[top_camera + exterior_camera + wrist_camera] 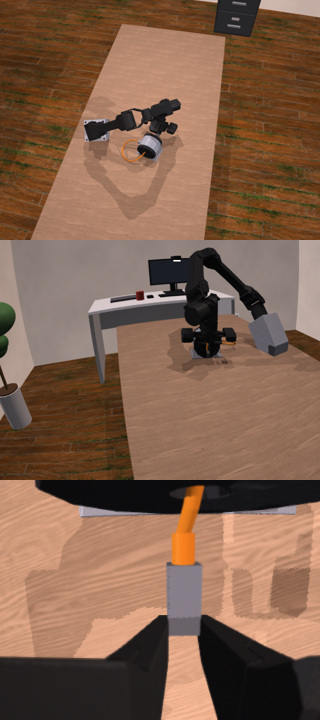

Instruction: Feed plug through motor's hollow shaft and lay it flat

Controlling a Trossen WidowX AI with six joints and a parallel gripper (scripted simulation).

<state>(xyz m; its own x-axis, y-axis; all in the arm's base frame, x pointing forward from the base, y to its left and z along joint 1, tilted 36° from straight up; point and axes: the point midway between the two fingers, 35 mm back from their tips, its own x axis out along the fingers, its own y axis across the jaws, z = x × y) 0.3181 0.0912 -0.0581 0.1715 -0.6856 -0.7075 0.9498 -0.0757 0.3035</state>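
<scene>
The motor (152, 143) is a grey cylinder with black ends, lying on its side on a grey base plate (193, 354) on the table (165, 64). In the wrist view its black end (125, 492) fills the top. The orange cable (122, 151) (229, 343) (189, 520) loops in the air beside the motor and comes out of the shaft hole on my side. My gripper (157, 133) (206, 349) (182, 624) is shut on the near end of the grey plug (184, 595), a short way out from the motor and above the table. The plug is hidden in the top and exterior views.
The arm's grey base (96, 130) (268, 335) stands near the table's edge, close to the motor. A dark filing cabinet (236, 16) stands beyond the table's far end. A white desk (144, 305) with a monitor and a potted plant (10, 405) stand off the table.
</scene>
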